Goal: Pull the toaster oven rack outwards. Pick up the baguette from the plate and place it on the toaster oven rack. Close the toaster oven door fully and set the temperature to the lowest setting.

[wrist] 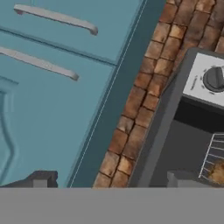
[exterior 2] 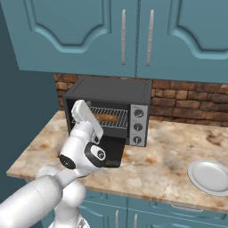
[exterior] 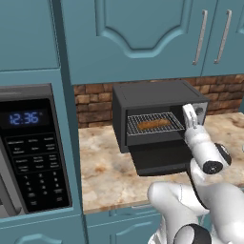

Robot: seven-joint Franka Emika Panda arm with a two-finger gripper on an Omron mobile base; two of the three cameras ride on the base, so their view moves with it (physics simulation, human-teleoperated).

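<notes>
The white arm rises from the base over the front edge of the marble counter point(exterior 2: 169, 164), and its gripper point(exterior: 190, 113) stands raised in front of the toaster oven point(exterior: 157, 95), at the height of the cavity's upper right corner in the left base view. In the hand view the 2 dark fingertips point(wrist: 41, 179) sit far apart at the bottom, so the fingers are spread wide with nothing between them. Off to the robot's right on the counter, well apart from the oven, lies a white plate point(exterior 2: 210, 177).

The toaster oven door point(exterior: 159, 159) hangs folded down flat in front of the cavity, its dark inner face up. Inside, the toaster oven rack point(exterior: 153, 124) shows as a silver wire grid across the cavity; whether it is slid out past the opening I cannot tell. The baguette point(exterior: 153, 125) lies on the rack, lengthwise along its width, near the middle. The silver side panel point(exterior 2: 138, 125) on the oven's right carries 3 round knobs stacked in a column.

To the left stands a black microwave point(exterior: 31, 152) with blue clock digits. Behind the oven runs a brick backsplash point(exterior 2: 187, 100), and teal wall cabinets point(exterior 2: 133, 31) with slim handles hang above.
</notes>
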